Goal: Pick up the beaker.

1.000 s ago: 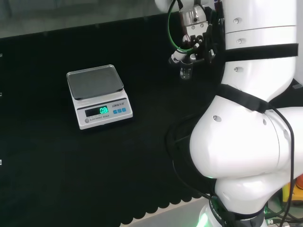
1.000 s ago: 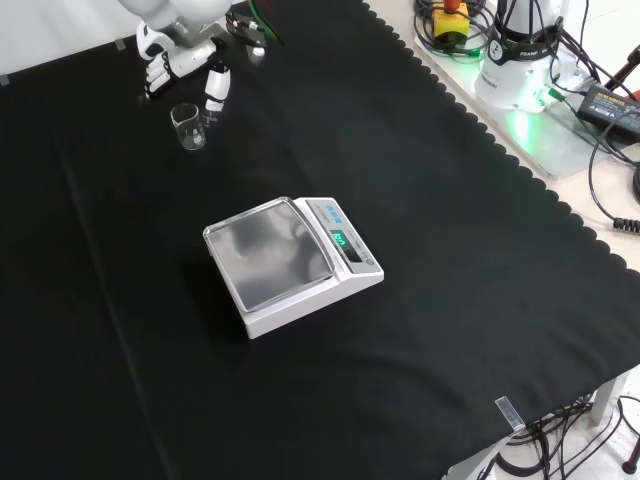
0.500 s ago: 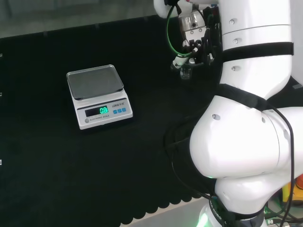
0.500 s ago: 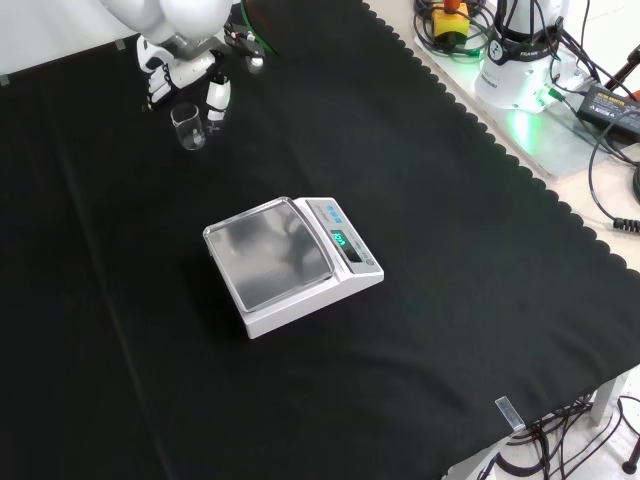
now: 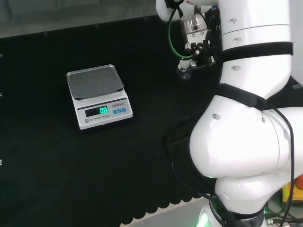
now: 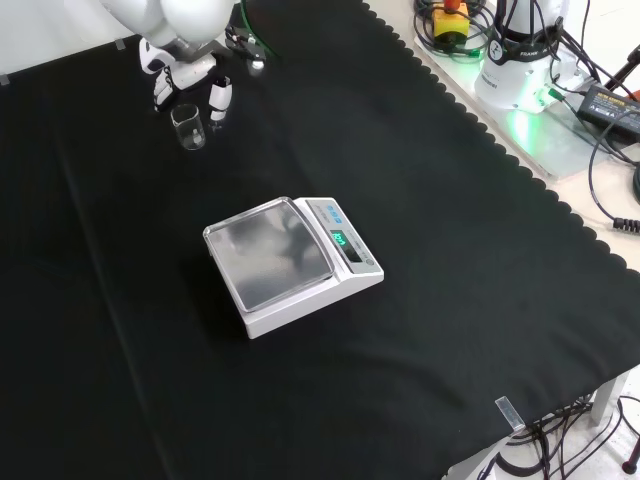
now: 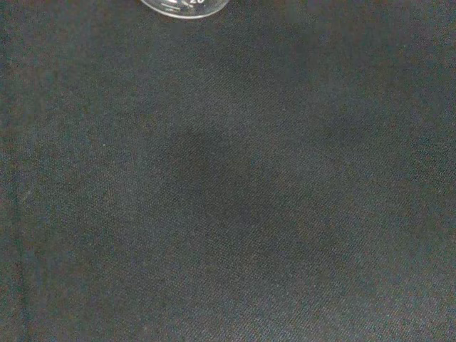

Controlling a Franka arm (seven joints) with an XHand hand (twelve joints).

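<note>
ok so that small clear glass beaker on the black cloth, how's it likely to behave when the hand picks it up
The small clear glass beaker looks empty, so it is probably light for its size. Its smooth clear wall may be slippery under the black and white hand just behind it. It stands upright on soft black cloth, taller than it is wide, so a sideways nudge could tip it, and it would likely be fragile.

In the head view the small clear glass beaker (image 5: 185,74) near the bench's far right edge is half covered by the black and white hand (image 5: 195,45), and whether the fingers (image 5: 183,65) touch it cannot be told. In the front view the arm's white link hides the hand's (image 6: 190,78) upper part. The wrist view's edge cuts the beaker (image 7: 184,8) to a sliver of its base
</note>
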